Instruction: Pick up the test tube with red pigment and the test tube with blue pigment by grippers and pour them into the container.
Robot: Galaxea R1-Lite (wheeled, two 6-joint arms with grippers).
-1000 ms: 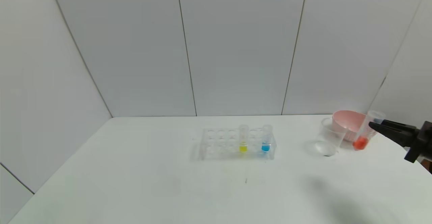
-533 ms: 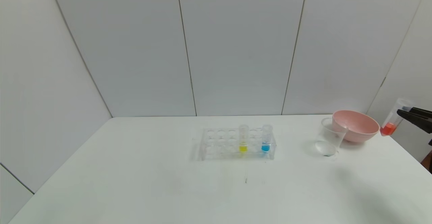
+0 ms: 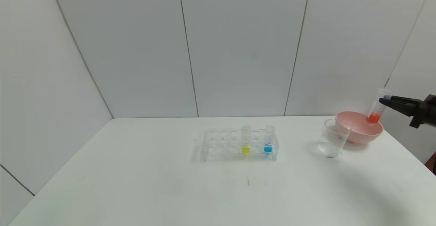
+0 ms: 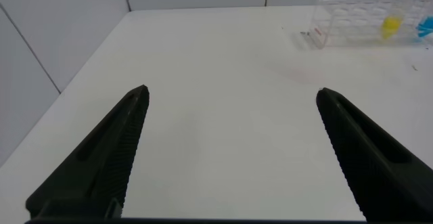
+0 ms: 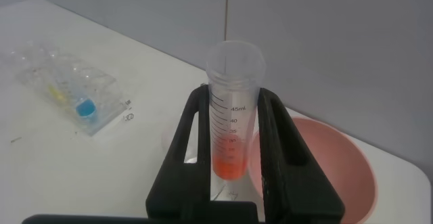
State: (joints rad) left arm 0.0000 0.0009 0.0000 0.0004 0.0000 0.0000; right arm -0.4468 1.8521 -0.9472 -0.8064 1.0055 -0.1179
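The table (image 3: 136, 185) is mostly bare, so the arms can swing freely. The rack (image 3: 238, 146) sits mid-table and keeps the blue tube (image 3: 269, 140) upright and waiting. At the right, the pink bowl (image 3: 357, 130) touches the clear cup (image 3: 332, 142), the pouring target. The right gripper (image 3: 386, 100) clamps the red tube (image 3: 376, 108) near its top, nearly upright above the bowl, probably so nothing spills before it reaches the cup. The left gripper (image 4: 230, 99) hangs spread apart, idle.
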